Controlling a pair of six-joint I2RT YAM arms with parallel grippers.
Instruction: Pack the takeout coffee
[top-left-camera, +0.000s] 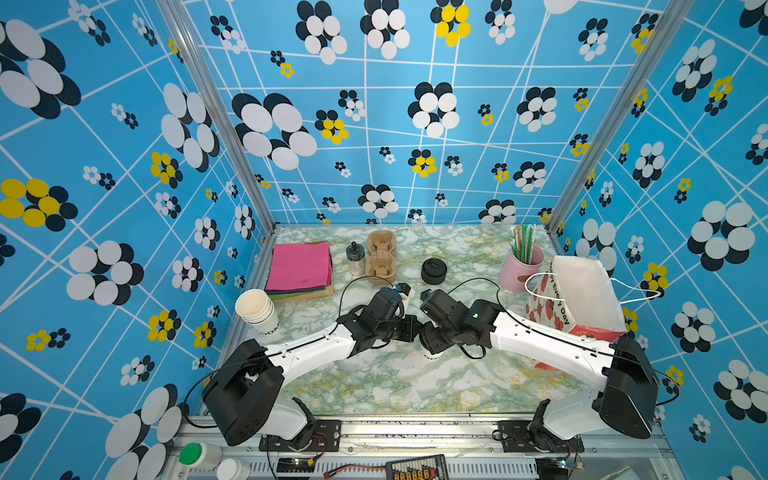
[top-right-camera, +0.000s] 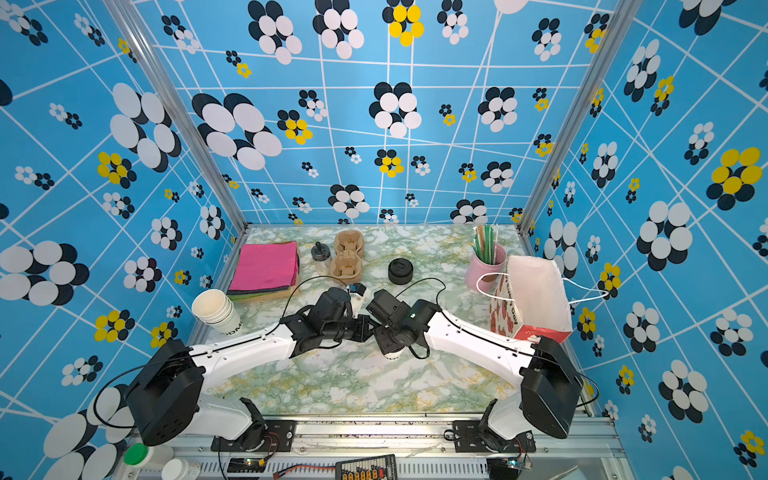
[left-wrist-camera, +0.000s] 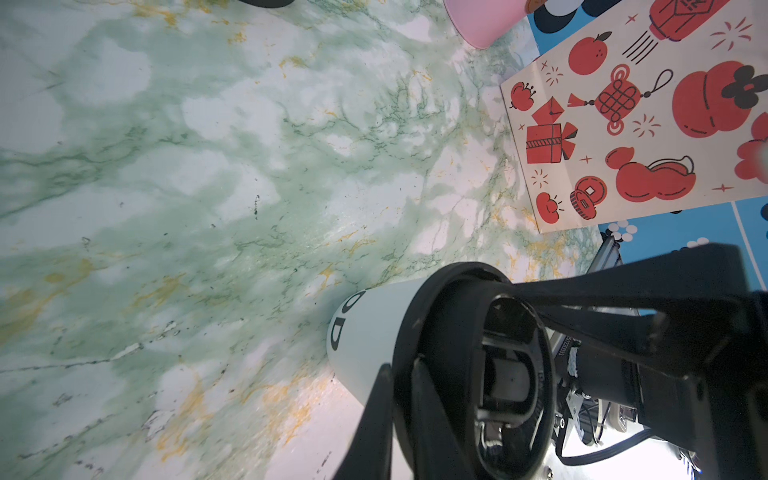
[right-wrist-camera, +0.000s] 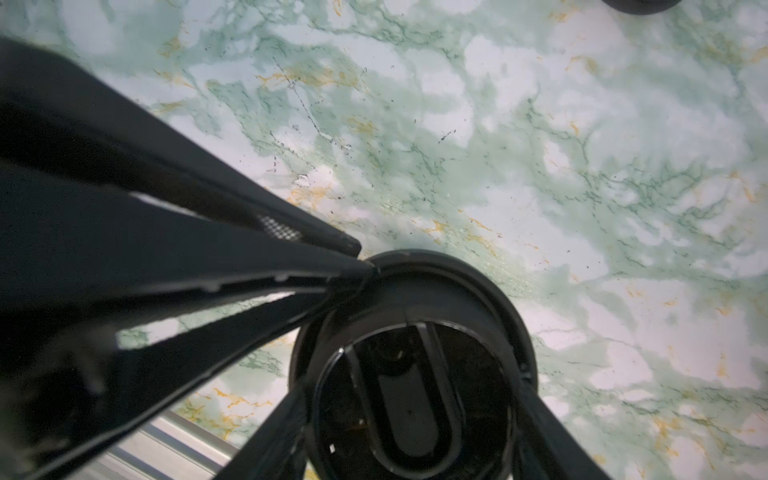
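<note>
left gripper (right-wrist-camera: 361, 262): its 2 fingers lie almost together, tips nipped on the rim of the black sip lid (right-wrist-camera: 415, 299). it looks to be pinching that edge, not hanging free. right gripper (right-wrist-camera: 413, 386): jaws set wide, 1 finger tight against each side of the lid, so it clasps the takeout coffee (left-wrist-camera: 365, 332) at its top.

the cup is upright near the middle of the table (top-left-camera: 395, 386), between the 2 wrists. its base seems to sit on the marbled surface (in both top views only a sliver of white shows under the arms).

further out, the squat stack of spare lids (top-left-camera: 433, 271) and the cardboard cup carrier (top-left-camera: 380, 257) lie beyond the grippers toward the back wall. the printed paper bag (top-left-camera: 577, 286) stands open at the right side, just beside the pink straw holder (top-left-camera: 519, 266). the stack of lidless cups (top-left-camera: 255, 309) sits at the left edge, well apart from the work.

my reading: the step in hand is seating the lid or steadying it, with 1 arm holding and 1 arm working the rim. the packing itself is not yet begun. the next move calls for the left fingers to let go of the rim, then an upright lift toward the carrier or the bag. the cup must stay level and clear the bag's mouth and loose handles.
</note>
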